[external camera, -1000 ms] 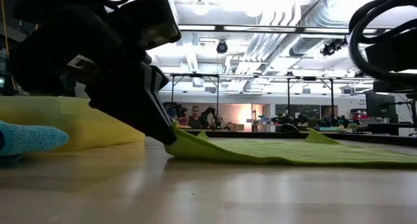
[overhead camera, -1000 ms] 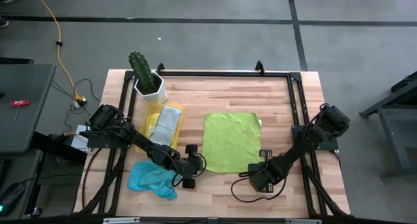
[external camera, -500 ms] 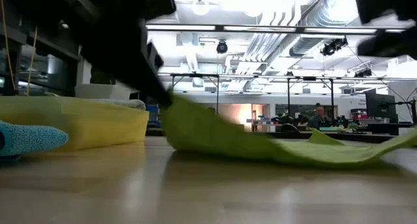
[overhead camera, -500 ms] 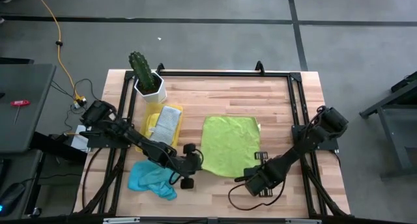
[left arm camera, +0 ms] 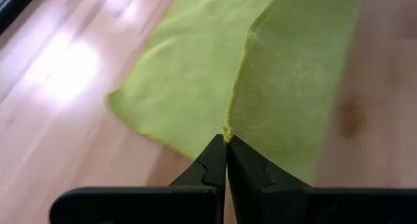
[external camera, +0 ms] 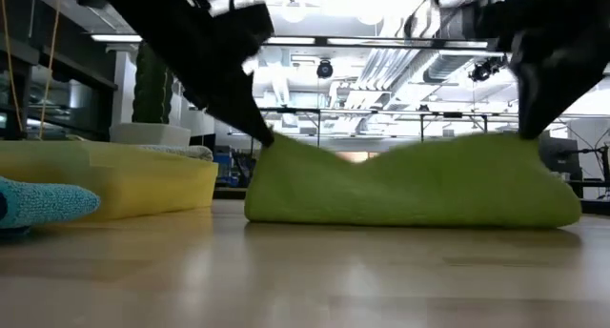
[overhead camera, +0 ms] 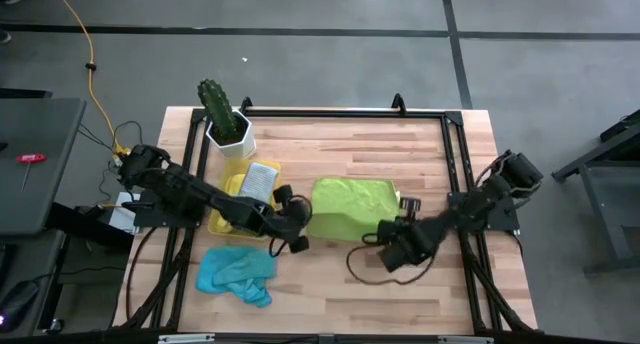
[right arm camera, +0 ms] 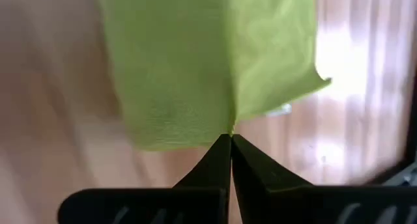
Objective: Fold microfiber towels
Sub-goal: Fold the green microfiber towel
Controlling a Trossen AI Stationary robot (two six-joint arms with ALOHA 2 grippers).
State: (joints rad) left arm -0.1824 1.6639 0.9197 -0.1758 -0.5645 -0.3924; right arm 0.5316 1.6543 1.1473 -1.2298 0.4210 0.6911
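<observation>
Left gripper (overhead camera: 297,220): pinching one near corner of the green towel (overhead camera: 345,210), lifted to fold it.
Green towel: centre of the frame, front edge raised.
Right gripper (overhead camera: 388,231): pinching the other corner, keeping the edge even.

No text or labels can be read.

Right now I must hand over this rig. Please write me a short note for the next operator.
Left gripper: shut on a near corner of the lime green towel. Right gripper: shut on the other near corner.
Both corners are lifted off the table, with the towel's far part lying flat.
Done: first fold begun, not laid down.
Left: finish this fold. The light blue towel lies crumpled near the left arm; a grey towel rests in the yellow tray.
</observation>
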